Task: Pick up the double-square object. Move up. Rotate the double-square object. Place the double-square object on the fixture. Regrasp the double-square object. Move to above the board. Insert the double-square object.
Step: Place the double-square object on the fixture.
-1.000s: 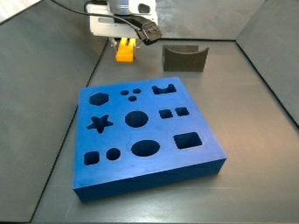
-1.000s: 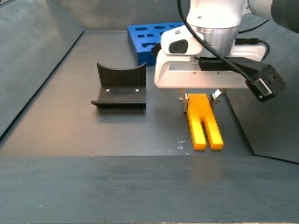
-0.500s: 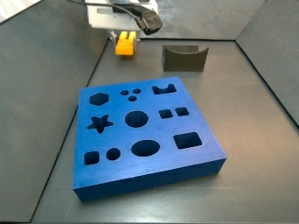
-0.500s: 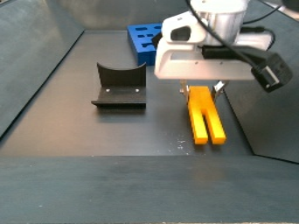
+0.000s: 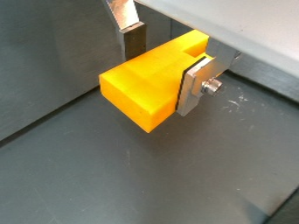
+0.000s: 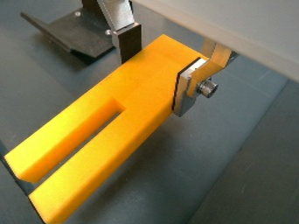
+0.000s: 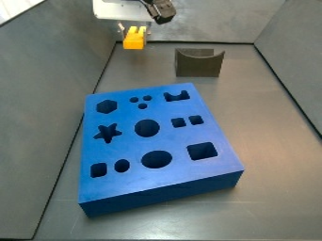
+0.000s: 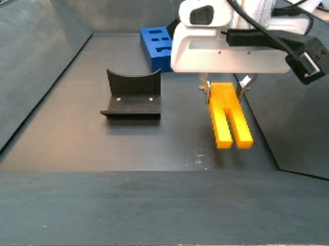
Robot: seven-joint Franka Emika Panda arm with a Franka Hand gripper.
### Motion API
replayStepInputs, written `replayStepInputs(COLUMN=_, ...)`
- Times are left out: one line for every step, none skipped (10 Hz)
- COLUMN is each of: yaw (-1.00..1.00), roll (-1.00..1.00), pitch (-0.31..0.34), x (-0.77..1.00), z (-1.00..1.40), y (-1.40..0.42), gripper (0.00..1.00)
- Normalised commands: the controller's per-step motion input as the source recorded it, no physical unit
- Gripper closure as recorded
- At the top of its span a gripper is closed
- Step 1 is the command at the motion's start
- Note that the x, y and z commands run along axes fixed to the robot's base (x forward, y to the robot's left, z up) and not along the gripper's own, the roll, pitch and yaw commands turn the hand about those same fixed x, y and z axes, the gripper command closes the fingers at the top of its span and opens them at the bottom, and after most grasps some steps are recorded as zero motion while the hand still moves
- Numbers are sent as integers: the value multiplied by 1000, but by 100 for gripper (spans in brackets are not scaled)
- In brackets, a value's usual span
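Note:
My gripper (image 5: 163, 66) is shut on the solid end of the yellow-orange double-square object (image 5: 146, 87), one silver finger on each side. In a wrist view the object (image 6: 93, 144) shows its slot and two prongs pointing away from the gripper (image 6: 158, 66). In both side views the gripper (image 7: 134, 31) (image 8: 226, 86) holds the object (image 7: 134, 40) (image 8: 229, 117) above the floor, near the far wall in one of them. The dark fixture (image 7: 198, 62) (image 8: 131, 94) stands apart beside it. The blue board (image 7: 157, 146) lies nearer the front in that view.
Grey metal walls enclose the floor on all sides in a side view (image 7: 51, 66). The fixture's base also shows in a wrist view (image 6: 76, 35). The board's end shows behind the gripper in a side view (image 8: 158, 43).
The gripper has risen with the double-square object in it; the object has come up off the floor. Fixture and board have not moved.

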Motion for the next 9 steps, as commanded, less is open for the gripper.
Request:
replayStepInputs(yaw=3, roll=8, pitch=25, x=-3, z=1000, y=1, gripper=100)
replayStepInputs(yaw=-1, roll=13, pitch=31, x=-4, z=1000, y=3, gripper=100)
replayStepInputs(yaw=-12, roll=29, pitch=38, x=-12, z=1000, y=5, gripper=100)
replayStepInputs(yaw=-17, roll=36, pitch=42, x=-15, z=1000, y=6, gripper=100)
replayStepInputs(yaw=-23, roll=52, pitch=43, x=-20, z=1000, y=9, gripper=100)
replayStepInputs(yaw=-24, roll=58, pitch=43, x=-21, z=1000, y=10, gripper=100)
replayStepInputs(yaw=-18, roll=68, pitch=49, x=-28, z=1000, y=9, gripper=100)
replayStepInputs(yaw=-16, roll=73, pitch=49, x=-29, z=1000, y=10, gripper=100)
replayStepInputs(yaw=-12, roll=82, pitch=52, x=-30, z=1000, y=10, gripper=100)
